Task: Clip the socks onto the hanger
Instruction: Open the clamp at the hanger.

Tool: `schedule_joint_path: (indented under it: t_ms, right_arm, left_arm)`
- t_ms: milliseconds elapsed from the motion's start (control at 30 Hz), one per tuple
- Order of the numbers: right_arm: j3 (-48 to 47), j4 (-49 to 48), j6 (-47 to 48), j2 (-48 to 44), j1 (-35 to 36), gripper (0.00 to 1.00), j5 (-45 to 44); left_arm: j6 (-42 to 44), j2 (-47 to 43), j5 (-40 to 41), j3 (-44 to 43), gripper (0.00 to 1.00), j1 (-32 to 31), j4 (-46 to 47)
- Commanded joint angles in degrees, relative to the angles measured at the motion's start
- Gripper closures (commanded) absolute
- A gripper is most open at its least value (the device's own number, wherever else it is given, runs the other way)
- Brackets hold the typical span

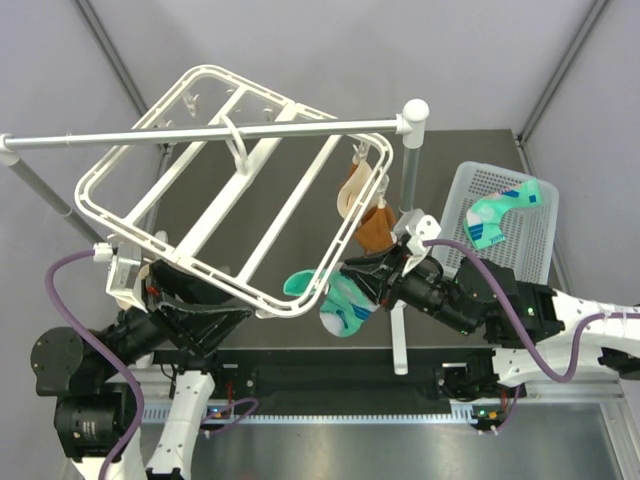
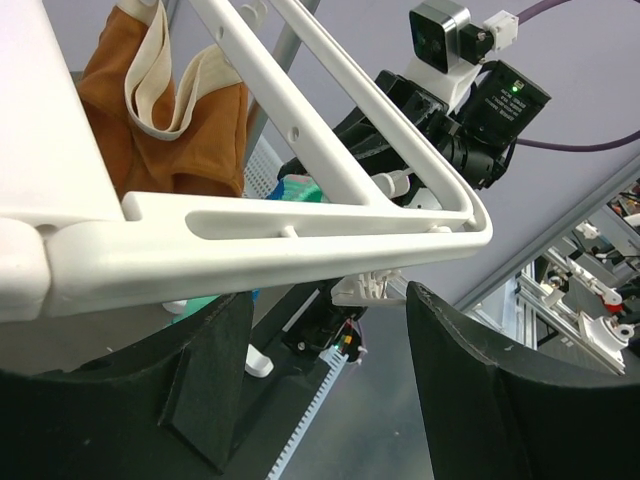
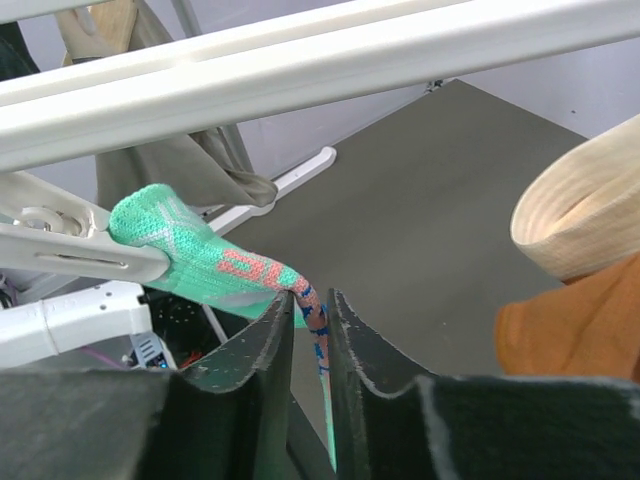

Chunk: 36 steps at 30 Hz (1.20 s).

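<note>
The white hanger point(image 1: 200, 272) hangs tilted from the rail. One teal sock point(image 1: 340, 300) dangles from its near right corner. In the right wrist view a white clip point(image 3: 80, 255) pinches the end of this sock point(image 3: 200, 260). Its lower part runs down between the fingers of my right gripper point(image 3: 312, 300), whose jaws stand narrowly parted and loose around it. A second teal sock point(image 1: 500, 215) lies in the basket. My left gripper point(image 2: 325, 300) sits at the hanger's near edge, wide open. The hanger bar point(image 2: 300, 235) passes just beyond its fingertips, and nothing is between them.
A grey rail point(image 1: 200, 135) on a white post point(image 1: 410, 170) carries the hanger. An orange-brown cloth with a beige band hangs at the hanger's right side, close to my right wrist. The white perforated basket point(image 1: 455, 200) stands at the right.
</note>
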State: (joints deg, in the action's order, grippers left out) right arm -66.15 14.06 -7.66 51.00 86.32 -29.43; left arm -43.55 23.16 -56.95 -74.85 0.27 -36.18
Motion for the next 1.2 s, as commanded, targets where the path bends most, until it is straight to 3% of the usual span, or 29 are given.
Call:
schedule_joint_path:
  t_ms: [0, 167, 333, 567, 667, 833, 1167]
  right_arm:
    - [-2.0, -3.8, -1.9, 0.8, -0.8, 0.78, 1.2]
    - [-2.1, -1.0, -4.1, 0.3, -0.8, 0.56, 0.9]
    - [-1.2, 0.5, -6.2, -3.2, -0.7, 0.51, 3.2]
    - [-0.6, -2.5, -6.6, -6.4, -0.6, 0.46, 25.5]
    - [-0.9, -5.2, -7.3, -6.2, -0.5, 0.38, 34.0]
    - [-2.5, -12.1, -9.7, 1.0, -0.1, 0.33, 44.3]
    - [-3.5, -21.4, -6.4, 11.7, 3.2, 0.32, 29.6]
  left_arm:
    - [-1.9, 0.0, -1.2, 0.8, 0.33, 0.1, 2.3]
    - [-5.1, -0.7, -1.2, 1.8, 0.37, 0.2, 6.8]
    - [-6.6, -1.0, -2.1, 2.2, 0.48, 0.2, 8.5]
    - [-8.6, -0.9, -2.6, 1.5, 0.60, 0.3, 10.1]
    - [-9.2, -1.0, -2.6, 1.4, 0.63, 0.3, 10.7]
    - [-10.2, -1.0, -2.8, 1.5, 0.63, 0.7, 11.0]
    - [-13.1, -1.3, -3.8, 1.2, 0.63, 1.7, 12.6]
